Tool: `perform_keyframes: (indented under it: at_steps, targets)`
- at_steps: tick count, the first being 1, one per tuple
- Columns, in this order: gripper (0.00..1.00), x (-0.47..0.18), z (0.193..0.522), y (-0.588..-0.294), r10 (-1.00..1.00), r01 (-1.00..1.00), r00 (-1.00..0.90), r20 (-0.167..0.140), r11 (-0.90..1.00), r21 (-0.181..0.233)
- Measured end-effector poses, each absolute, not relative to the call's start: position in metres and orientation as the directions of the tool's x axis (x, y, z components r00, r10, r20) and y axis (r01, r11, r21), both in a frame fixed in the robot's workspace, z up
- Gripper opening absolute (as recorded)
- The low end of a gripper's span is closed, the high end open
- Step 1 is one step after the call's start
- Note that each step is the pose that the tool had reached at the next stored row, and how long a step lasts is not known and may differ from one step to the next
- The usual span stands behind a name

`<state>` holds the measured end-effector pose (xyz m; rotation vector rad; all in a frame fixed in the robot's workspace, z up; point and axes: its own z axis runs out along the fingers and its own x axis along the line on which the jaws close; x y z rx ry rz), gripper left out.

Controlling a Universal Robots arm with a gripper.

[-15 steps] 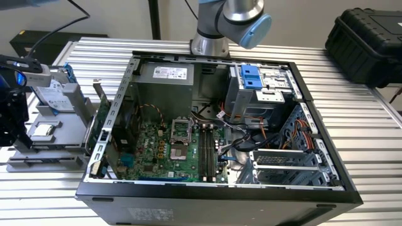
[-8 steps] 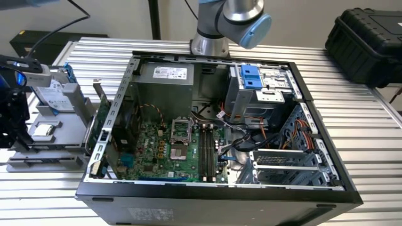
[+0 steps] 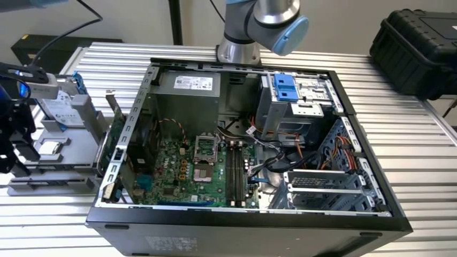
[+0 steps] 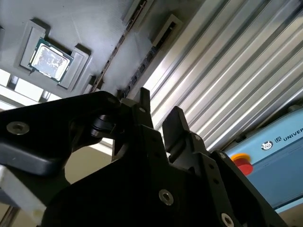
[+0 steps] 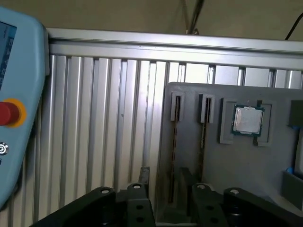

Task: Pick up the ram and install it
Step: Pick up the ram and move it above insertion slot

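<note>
The gripper [image 5: 163, 174] hangs over the grey tray [image 5: 246, 165], its jaws parted by a clear gap and holding nothing. The ram [image 5: 173, 151] – a thin dark stick on edge – sits in a tray slot. In the first wrist view it runs between the two fingertips [image 5: 144, 171], though I cannot tell whether they reach down to it. A second slot lies just beside the first, and a CPU [image 5: 247, 119] rests in its own recess further along the tray. The tray lies on a ribbed table [image 5: 104, 118], with a pale blue pendant [image 5: 19, 94] with a red button nearby. In the exterior view the tray stands at that view's left of an open case [image 3: 243, 217] – a drive [image 3: 53, 99] stands in the tray and a green card [image 3: 114, 134] stands upright on the side next to the case
</note>
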<state>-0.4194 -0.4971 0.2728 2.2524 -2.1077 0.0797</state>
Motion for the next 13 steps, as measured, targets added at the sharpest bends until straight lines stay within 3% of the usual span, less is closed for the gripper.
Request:
perform_keyframes:
  at_steps: [6,13]
  targets:
    - [1.00,-0.419,0.267,-0.497,-0.995,-0.998,0.066,0.072,-0.066,0.005]
    - [1.00,-0.419,0.260,-0.498,-0.998,-0.998,0.066,0.022,-0.066,-0.002]
